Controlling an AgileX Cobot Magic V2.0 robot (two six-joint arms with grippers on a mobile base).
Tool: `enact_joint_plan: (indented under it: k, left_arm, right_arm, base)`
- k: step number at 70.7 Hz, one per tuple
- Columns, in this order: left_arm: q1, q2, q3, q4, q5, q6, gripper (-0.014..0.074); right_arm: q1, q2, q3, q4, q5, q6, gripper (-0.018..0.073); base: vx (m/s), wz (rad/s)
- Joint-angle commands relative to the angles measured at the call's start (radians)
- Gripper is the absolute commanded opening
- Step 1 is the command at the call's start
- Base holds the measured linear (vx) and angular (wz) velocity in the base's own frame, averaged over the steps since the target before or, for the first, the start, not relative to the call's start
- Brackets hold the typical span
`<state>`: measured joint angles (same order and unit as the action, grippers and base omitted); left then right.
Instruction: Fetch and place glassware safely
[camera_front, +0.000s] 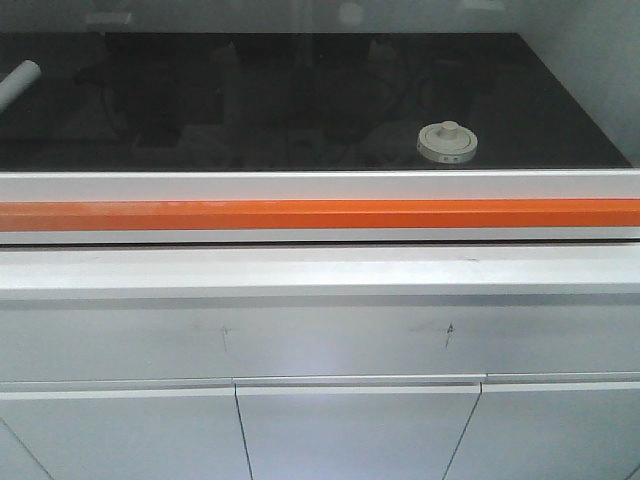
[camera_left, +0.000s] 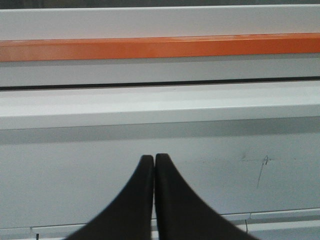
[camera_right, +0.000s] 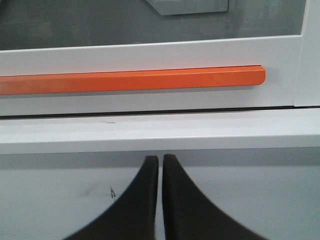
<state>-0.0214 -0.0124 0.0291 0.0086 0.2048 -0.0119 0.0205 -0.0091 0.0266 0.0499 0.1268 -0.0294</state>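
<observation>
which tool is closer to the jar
Right, probably. The jar sits behind the glass, right of centre. The left tool and right tool are both shut, lower, facing the cabinet front; neither wrist view shows the jar.

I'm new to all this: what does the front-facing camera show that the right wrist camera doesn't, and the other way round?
Only the front-facing view shows the lidded glass jar in the dark area above the orange bar, a white tube at far left, and cabinet doors below. Only the right wrist view shows the right gripper, its dark jaws shut and empty, and the bar's right end. Both show the orange bar and the white ledge beneath it.
</observation>
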Motion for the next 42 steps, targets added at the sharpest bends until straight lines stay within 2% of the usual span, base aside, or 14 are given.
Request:
enact_joint_plan:
  k: [1,6,12,27,34,42]
  left_arm:
    - [-0.005,-0.012,0.026,-0.009,-0.096,-0.008,-0.0007]
    - [-0.005,-0.012,0.026,-0.009,-0.118,-0.008,-0.0007]
    - [-0.005,-0.012,0.026,-0.009,-0.212,-0.008,-0.0007]
    - [-0.005,-0.009,-0.021,-0.009,-0.464,-0.009,-0.0007]
    - [-0.005,0.012,-0.103,-0.009,-0.464,-0.009,-0.0007]
    - [-0.005,0.091,-0.237,-0.009,-0.41,-0.03,-0.0007]
  right_arm:
    - [-0.005,-0.013,0.019,-0.002,-0.087,-0.011,-0.0003]
    - [-0.005,-0.013,0.019,-0.002,-0.099,-0.011,-0.0003]
    - [-0.005,-0.013,0.019,-0.001,-0.121,-0.006,-0.0003]
    - [-0.005,-0.012,-0.017,-0.001,-0.39,-0.004,-0.0003]
    - [-0.005,0.013,-0.104,-0.001,-0.381,-0.004,-0.0003]
    - [-0.005,0.102,-0.238,-0.001,-0.35,-0.015,-0.0003]
  base:
    - [0.0,0.0]
    - [0.0,0.0]
    - [0.0,0.0]
    - [0.0,0.0]
    - [0.0,0.0]
    - [0.0,0.0]
